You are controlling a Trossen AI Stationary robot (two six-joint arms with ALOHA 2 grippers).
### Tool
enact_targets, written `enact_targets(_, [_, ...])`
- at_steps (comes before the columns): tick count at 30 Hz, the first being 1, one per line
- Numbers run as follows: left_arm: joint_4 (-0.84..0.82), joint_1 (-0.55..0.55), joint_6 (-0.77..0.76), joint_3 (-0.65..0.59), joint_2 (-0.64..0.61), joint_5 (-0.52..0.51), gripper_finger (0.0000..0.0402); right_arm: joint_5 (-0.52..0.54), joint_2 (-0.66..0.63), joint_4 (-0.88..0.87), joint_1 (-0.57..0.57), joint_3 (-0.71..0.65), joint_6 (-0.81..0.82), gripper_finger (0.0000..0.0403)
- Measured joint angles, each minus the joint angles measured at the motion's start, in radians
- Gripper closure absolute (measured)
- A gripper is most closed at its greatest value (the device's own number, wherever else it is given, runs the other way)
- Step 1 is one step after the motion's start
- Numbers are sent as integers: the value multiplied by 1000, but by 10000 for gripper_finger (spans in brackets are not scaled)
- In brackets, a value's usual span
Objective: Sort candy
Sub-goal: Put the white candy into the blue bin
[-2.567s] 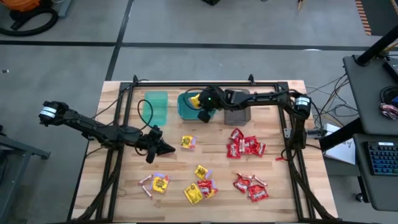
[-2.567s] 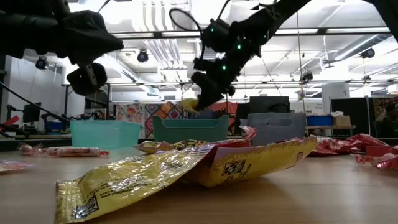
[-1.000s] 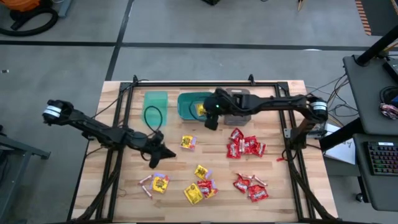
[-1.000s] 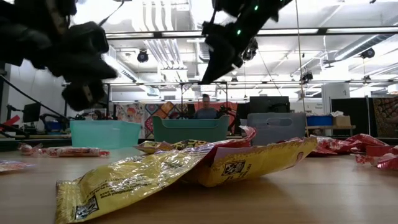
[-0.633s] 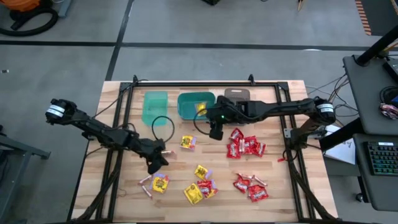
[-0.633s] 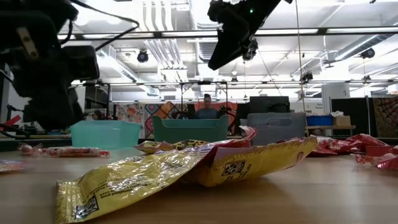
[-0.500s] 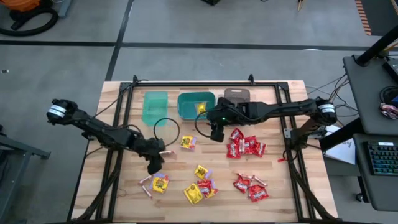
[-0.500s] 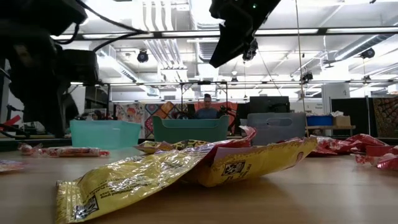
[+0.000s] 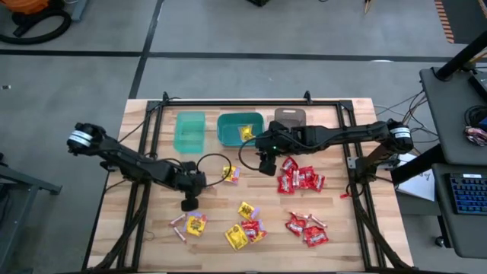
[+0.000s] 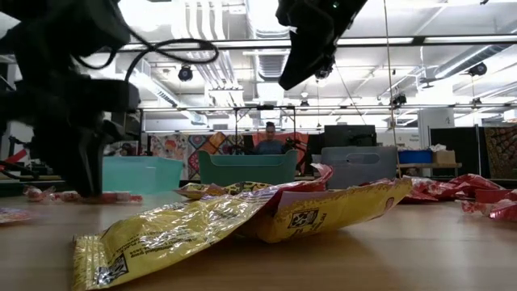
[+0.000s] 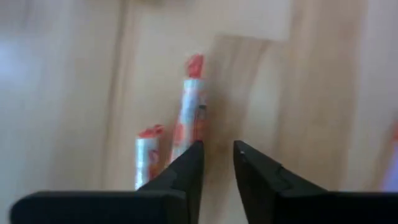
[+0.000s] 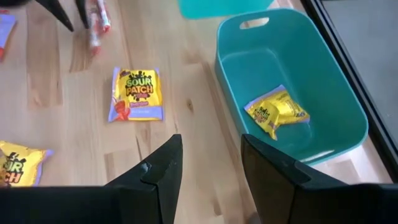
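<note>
Your left gripper (image 9: 188, 204) is down low over the bench (image 9: 342, 228), going for the thin sticks (image 11: 189, 118). That looks like the step in hand, so line the fingers (image 11: 186, 171) up across one stick, not both, and drop squarely before you close, because the two lie side by side and a skewed pinch could drag the second one along. Those fingers stand slightly apart with nothing between them. The longer stick lies just ahead of the tips, a little to one side of the gap, and the shorter stick (image 11: 145, 155) lies beside it, just outside one finger.

Your right gripper (image 9: 265, 164) hangs above the bench near the teal bin (image 12: 323, 134), its fingers (image 12: 158, 171) open and empty. One yellow packet (image 12: 277, 112) already lies in that bin. Another yellow packet (image 12: 132, 93) lies flat on the wood ahead of those fingers, not touching them. The red packets (image 9: 300, 180) are heaped close to the right gripper, well apart from the left.
</note>
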Motion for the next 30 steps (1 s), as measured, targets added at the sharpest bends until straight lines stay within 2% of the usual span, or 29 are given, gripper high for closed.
enact_targets(5, [10, 0, -7, 0, 33, -16, 292, 0, 0, -6, 2, 0, 0, 245])
enact_targets(11, [6, -5, -26, 13, 10, 55, 293, 0, 0, -7, 2, 0, 0, 249])
enact_targets(14, [6, -9, -12, 35, -20, 59, 296, 0, 0, -7, 2, 0, 0, 250])
enact_targets(21, [-53, -8, 18, 20, -65, -96, 297, 0, 0, -6, 2, 0, -2, 250])
enact_targets(30, [-16, -6, -32, -28, -20, -155, 310, 0, 1, -3, 2, 0, -3, 250])
